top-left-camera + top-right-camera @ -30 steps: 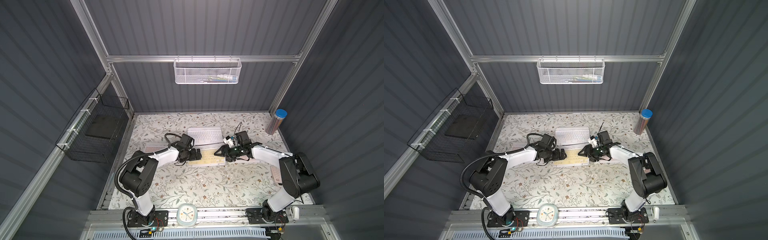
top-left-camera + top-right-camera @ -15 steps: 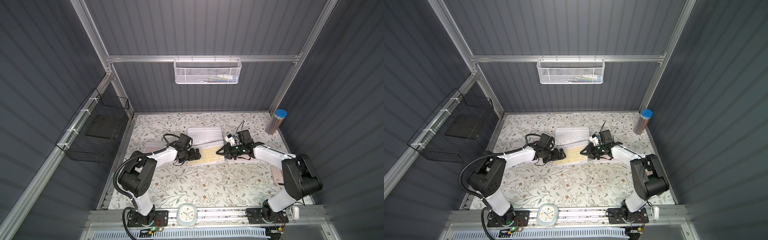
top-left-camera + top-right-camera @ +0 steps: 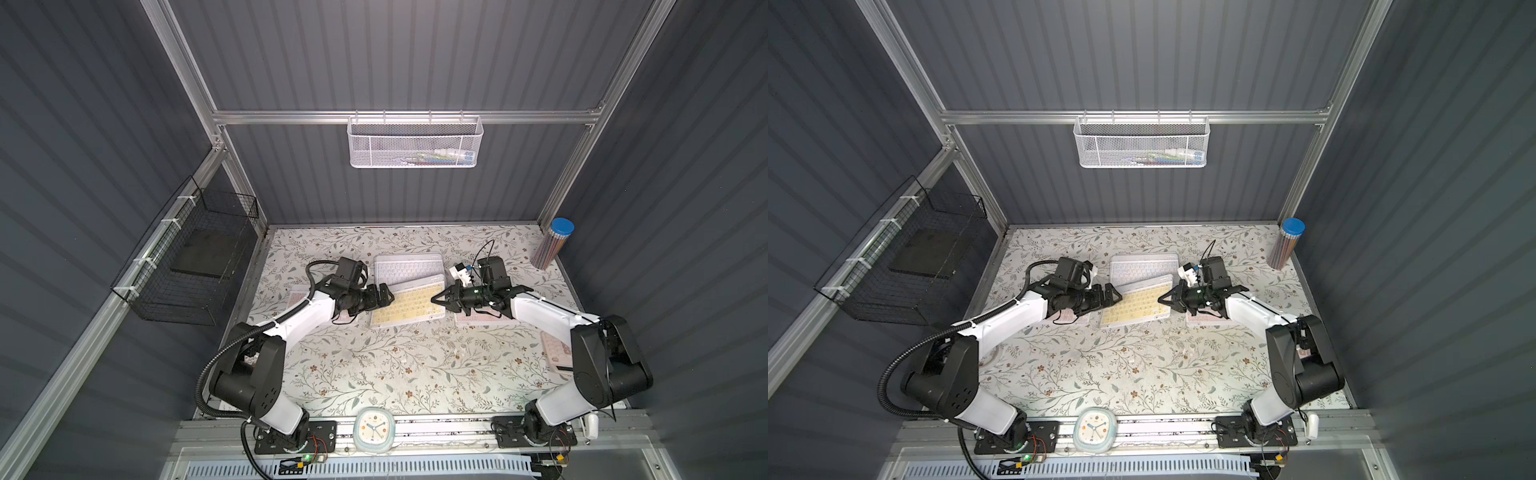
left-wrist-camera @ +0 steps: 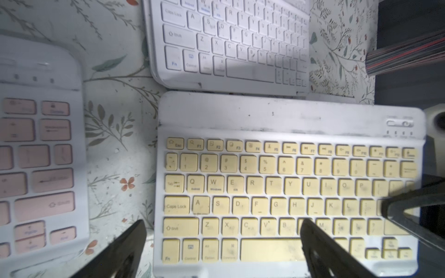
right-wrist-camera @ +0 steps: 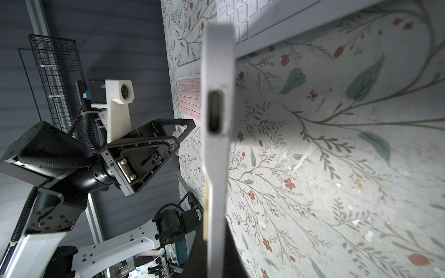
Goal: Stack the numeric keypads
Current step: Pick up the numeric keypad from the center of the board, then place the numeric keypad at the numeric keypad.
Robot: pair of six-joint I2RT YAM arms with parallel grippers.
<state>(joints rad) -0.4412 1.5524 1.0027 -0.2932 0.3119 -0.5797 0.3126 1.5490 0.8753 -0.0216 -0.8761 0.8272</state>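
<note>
The right claw (image 3: 435, 298) grips the 3 o'clock edge of the yellow keypad (image 3: 407, 306) at mid-tabletop (image 3: 374, 370). The keypad's far corner overlaps the white keypad (image 3: 403, 268) at 12 o'clock. The left claw (image 3: 384, 296) gapes wide at the 9 o'clock edge, holding nothing. A pink keypad (image 3: 296, 297) lies beyond it.

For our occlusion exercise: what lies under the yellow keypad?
The right hand holds the yellow keypad raised. The right wrist view shows shadowed floral table beneath; its far edge seems to overlap the white keypad. From above, the rest beneath is covered.
</note>
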